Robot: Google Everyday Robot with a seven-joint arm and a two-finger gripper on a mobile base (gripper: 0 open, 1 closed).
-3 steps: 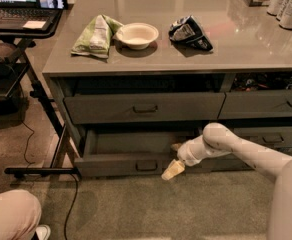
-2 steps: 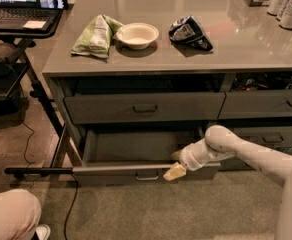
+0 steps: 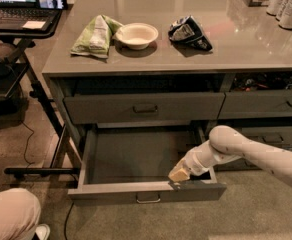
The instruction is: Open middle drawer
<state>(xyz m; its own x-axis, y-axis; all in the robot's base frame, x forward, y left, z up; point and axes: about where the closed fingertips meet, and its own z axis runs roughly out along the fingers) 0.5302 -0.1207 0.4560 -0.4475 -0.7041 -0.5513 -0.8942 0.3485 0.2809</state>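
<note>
The middle drawer (image 3: 111,191) is pulled well out from the grey cabinet toward the camera. Its plain grey box (image 3: 136,156) holds nothing that shows. A small pull handle (image 3: 148,199) sits at the centre of its front. My gripper (image 3: 179,175) is at the top edge of the drawer front, right of the handle, with its tan tip touching that edge. My white arm (image 3: 246,151) reaches in from the lower right and hides part of the drawer's right side.
A shut drawer (image 3: 111,109) sits above, with more drawers (image 3: 266,104) to the right. The counter holds a green bag (image 3: 95,34), a white bowl (image 3: 136,34), a dark bag (image 3: 188,31) and cans (image 3: 288,6). A laptop stand (image 3: 16,14) and a person's knee (image 3: 8,214) are at left.
The middle drawer has slid further out toward the camera. My gripper moved with its front edge, toward the camera.
</note>
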